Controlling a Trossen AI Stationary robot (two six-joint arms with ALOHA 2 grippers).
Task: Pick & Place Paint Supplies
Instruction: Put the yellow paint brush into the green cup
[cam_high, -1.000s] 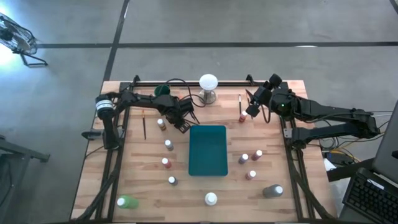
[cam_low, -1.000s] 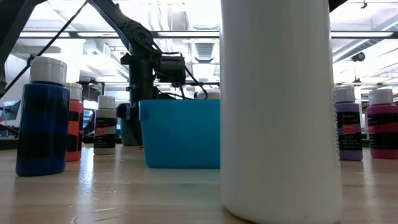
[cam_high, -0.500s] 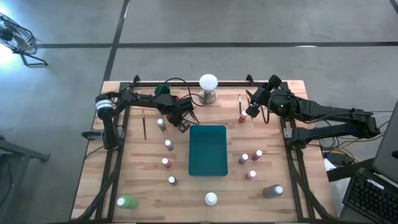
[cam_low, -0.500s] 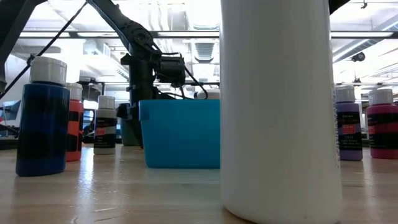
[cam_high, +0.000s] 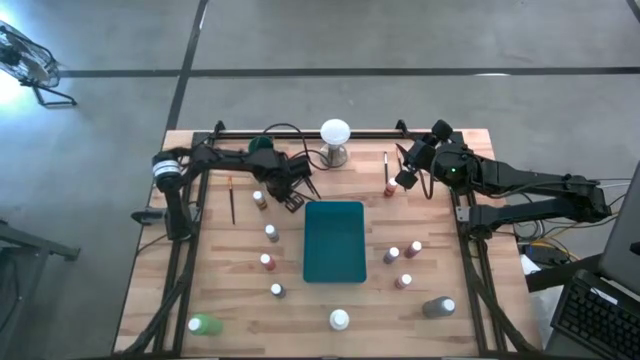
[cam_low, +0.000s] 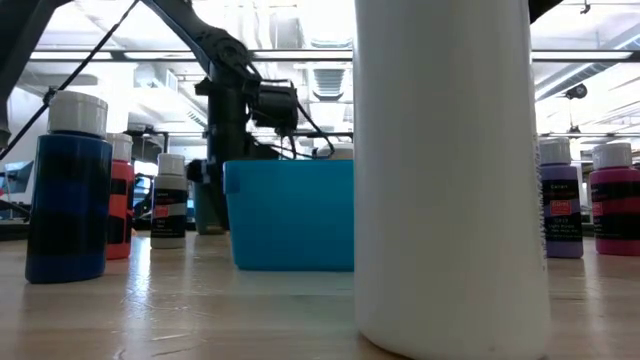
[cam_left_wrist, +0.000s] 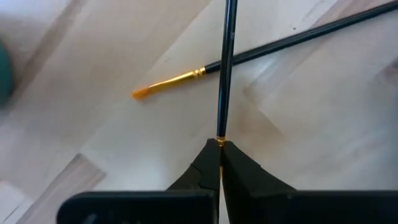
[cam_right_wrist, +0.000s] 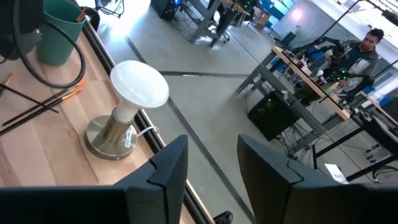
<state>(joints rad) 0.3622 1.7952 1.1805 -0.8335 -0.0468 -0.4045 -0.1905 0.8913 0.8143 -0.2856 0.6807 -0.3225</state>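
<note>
In the left wrist view my left gripper (cam_left_wrist: 219, 152) is shut on the end of a thin black-handled brush (cam_left_wrist: 225, 68). A second brush (cam_left_wrist: 186, 78) with orange bristles lies on the wood, and the held brush crosses it. In the high view my left gripper (cam_high: 295, 203) points down beside the teal tray's far left corner (cam_high: 312, 208). My right gripper (cam_high: 403, 182) hangs open and nearly level above a red bottle (cam_high: 389, 188) and another brush (cam_high: 386, 165), with nothing between its fingers (cam_right_wrist: 168, 165). My left gripper pinches the brush just past its gold ferrule (cam_left_wrist: 219, 139) between its two fingers. The bristle tip is hidden between them. The fingers come from above, pointing down. The black handle runs away from the fingertips over the other brush; lifted or lying on the wood, I cannot tell.
Small white-capped bottles stand around the teal tray (cam_high: 334, 262), left (cam_high: 267, 262) and right (cam_high: 403, 281). Bigger green (cam_high: 203, 323), white (cam_high: 340, 320) and grey (cam_high: 438, 307) bottles stand near the front edge. A white ball on a metal base (cam_high: 335, 135) and a green cup (cam_high: 261, 146) stand at the back. A brush (cam_high: 232, 200) lies far left.
My left gripper has shut on the brush's end while staying where it was. My right arm has kept still.
</note>
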